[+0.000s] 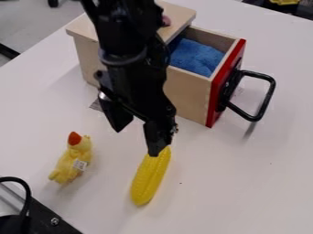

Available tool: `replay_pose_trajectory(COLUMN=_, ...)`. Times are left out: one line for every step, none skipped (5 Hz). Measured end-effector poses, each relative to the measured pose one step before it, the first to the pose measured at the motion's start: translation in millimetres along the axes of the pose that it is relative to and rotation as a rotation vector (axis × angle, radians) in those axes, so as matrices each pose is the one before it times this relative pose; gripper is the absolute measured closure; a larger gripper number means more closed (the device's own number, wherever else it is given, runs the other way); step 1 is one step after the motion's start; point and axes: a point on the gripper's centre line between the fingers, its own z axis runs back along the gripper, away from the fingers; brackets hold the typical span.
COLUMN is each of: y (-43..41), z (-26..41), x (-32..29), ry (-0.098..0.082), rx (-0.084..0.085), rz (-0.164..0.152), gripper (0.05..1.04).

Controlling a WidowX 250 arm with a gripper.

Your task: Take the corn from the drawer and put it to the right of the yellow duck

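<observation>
A: Leftmost?
B: Black metal fixture with a cable [45, 217], below the duck and to its left. Then the landmark: small yellow plush duck [68, 164], orange-red beak, on the white tabletop [214, 192]. Probably there just to mark the spot.
A: Gripper?
B: Black two-finger gripper [136, 142], right of the duck, fingers apart, nothing between them. Likely just let go, or about to grasp; one frame can't settle it.
A: Task item?
B: Bright yellow, ridged toy corn [149, 178], lying on the table to the duck's right, where the task wants it. One fingertip overlaps its upper end; contact, cannot tell. If it was just released, next comes a straight lift; moving sideways could roll it.
A: Further right?
B: Light wooden drawer [189, 93] with a red front and black handle [265, 101], beyond the duck and to its right. Pulled out, presumably for access; blue cloth [196, 57] inside, maybe as padding.
A: Labels?
B: White tag [80, 165] on the duck, dark marks, unreadable.
</observation>
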Motion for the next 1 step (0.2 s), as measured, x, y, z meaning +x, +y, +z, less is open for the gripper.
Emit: replay_pose_trajectory(y=-1.49, z=14.44, x=1.19, ry=-0.0395, rx=0.0030, rz=-0.0058, gripper=0.083)
